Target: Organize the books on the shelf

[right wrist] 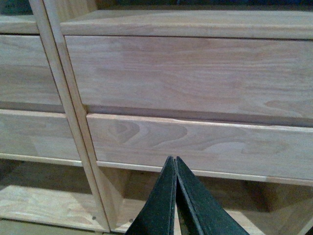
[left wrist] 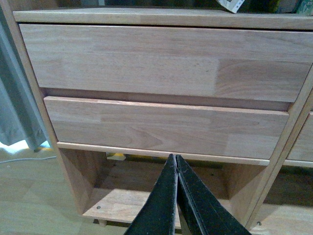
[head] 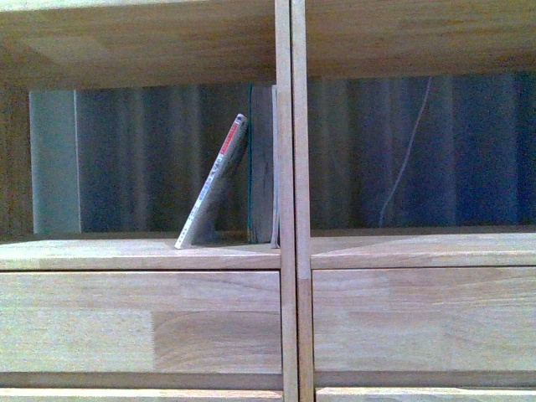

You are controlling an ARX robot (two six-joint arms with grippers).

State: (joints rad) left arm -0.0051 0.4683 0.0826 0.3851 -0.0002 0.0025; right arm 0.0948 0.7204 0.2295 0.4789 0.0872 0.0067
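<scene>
In the front view the thin paperback (head: 214,186) with a white spine and red marks leans to the right against the taller teal-edged book (head: 261,167). That book stands upright against the central divider (head: 291,201) of the light-wood shelf (head: 134,253), in the left compartment. A corner of the paperback shows at the upper edge of the left wrist view (left wrist: 230,5). Neither arm shows in the front view. My left gripper (left wrist: 175,157) is shut and empty, low in front of the left drawer fronts. My right gripper (right wrist: 173,159) is shut and empty, low in front of the right drawer fronts.
Plain drawer fronts (head: 142,322) sit below the book compartment. Behind the open back hang a dark curtain (head: 151,159) and a thin cord (head: 406,159). Low open compartments (left wrist: 122,196) lie under the drawers. A grey curtain (left wrist: 14,107) and wood floor (left wrist: 29,196) are beside the unit.
</scene>
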